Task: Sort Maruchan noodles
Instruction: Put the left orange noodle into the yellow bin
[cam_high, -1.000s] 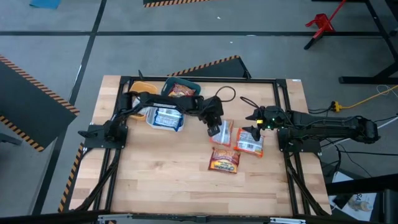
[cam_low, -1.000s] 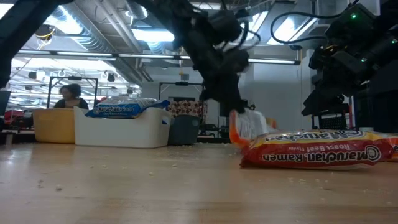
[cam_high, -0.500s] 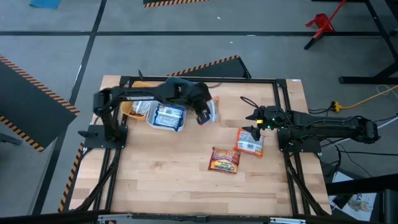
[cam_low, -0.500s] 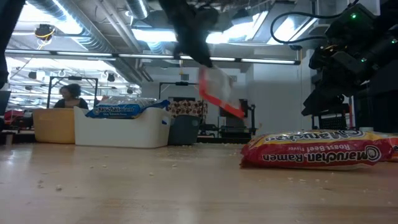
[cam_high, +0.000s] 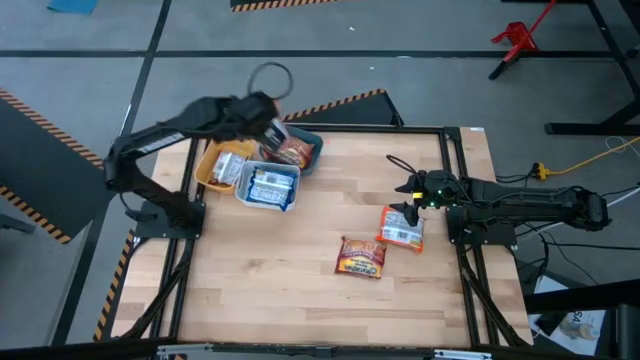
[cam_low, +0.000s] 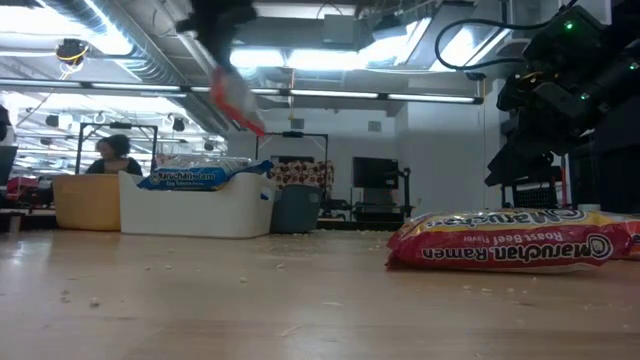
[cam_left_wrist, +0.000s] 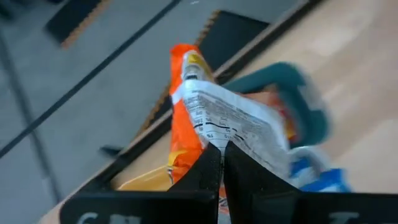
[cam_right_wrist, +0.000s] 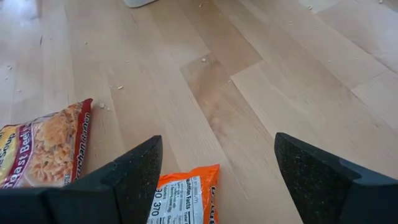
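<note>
My left gripper (cam_high: 270, 128) is raised above the bins at the far left and is shut on an orange-silver noodle packet (cam_left_wrist: 214, 118), which also shows in the low view (cam_low: 237, 100). Below it stand a teal bin (cam_high: 312, 150) with a red packet, a white bin (cam_high: 268, 188) with blue-white packets and a yellow bin (cam_high: 212, 170). My right gripper (cam_right_wrist: 214, 168) is open and hovers over another orange-silver packet (cam_high: 402, 229) lying flat on the table. A red-orange packet (cam_high: 362, 257) lies flat nearer the front. My left gripper pinches the orange-silver packet by one edge (cam_left_wrist: 216, 144) between its two shut fingers. The packet is lifted clear and hangs tilted below the gripper, high over the bins.
The black frame rails (cam_high: 330, 128) run round the table. Bare wood (cam_high: 260, 280) lies in front of the bins. A person (cam_low: 115, 155) sits in the room beyond the table.
My left gripper has carried the orange-silver packet from the middle of the table up and toward the far left edge, to a place above the bins. The packet has been lifted clear of the table and now hangs tilted.
</note>
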